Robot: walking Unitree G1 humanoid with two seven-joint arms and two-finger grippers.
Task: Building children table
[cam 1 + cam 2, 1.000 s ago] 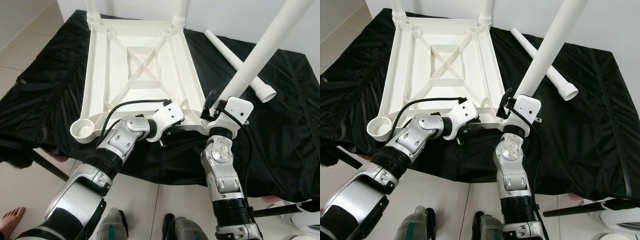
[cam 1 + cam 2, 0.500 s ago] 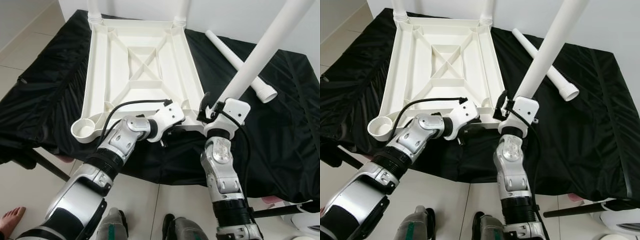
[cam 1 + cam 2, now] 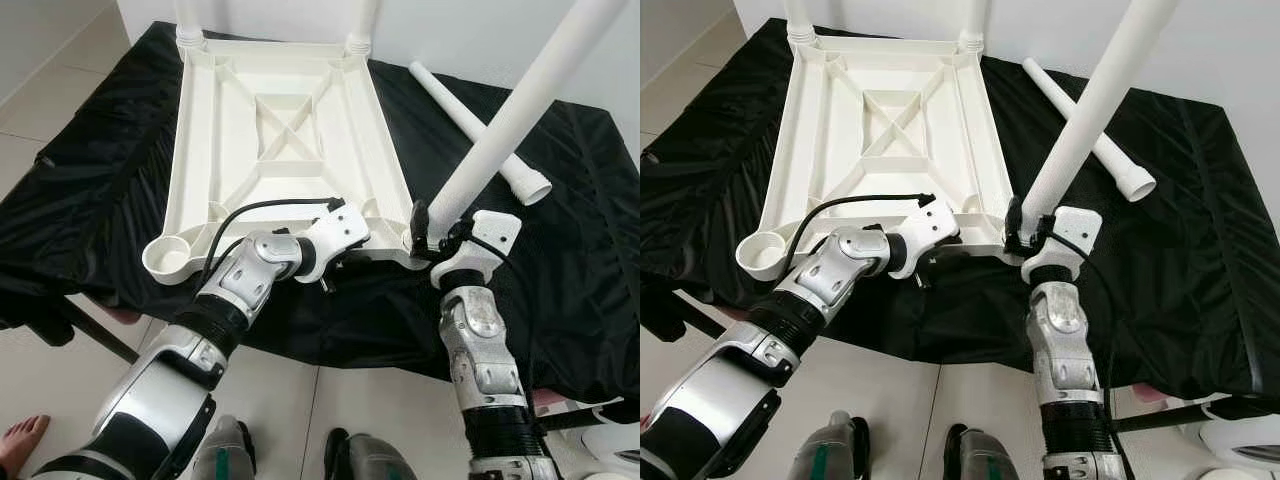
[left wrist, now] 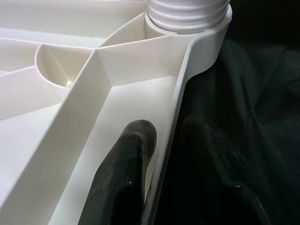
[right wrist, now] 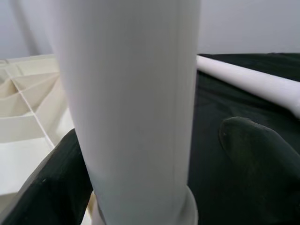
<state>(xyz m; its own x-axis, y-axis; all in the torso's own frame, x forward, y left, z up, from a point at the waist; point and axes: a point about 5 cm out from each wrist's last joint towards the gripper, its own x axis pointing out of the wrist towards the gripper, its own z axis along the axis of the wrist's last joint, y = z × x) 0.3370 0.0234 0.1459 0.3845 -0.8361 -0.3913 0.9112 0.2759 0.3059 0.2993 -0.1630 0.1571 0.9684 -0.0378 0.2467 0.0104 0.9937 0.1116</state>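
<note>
Cloth (image 3: 90, 180): black, under everything.
Tabletop (image 3: 280, 140): white, upside down, long axis running away from robot.
Leg (image 3: 520, 110): in near right socket, leaning up-right.
Spare leg (image 3: 480, 130): lying flat beside.
Left gripper (image 4: 161, 154): pinching tabletop's near rim.
Right gripper (image 5: 140, 154): open around leg base.
</note>
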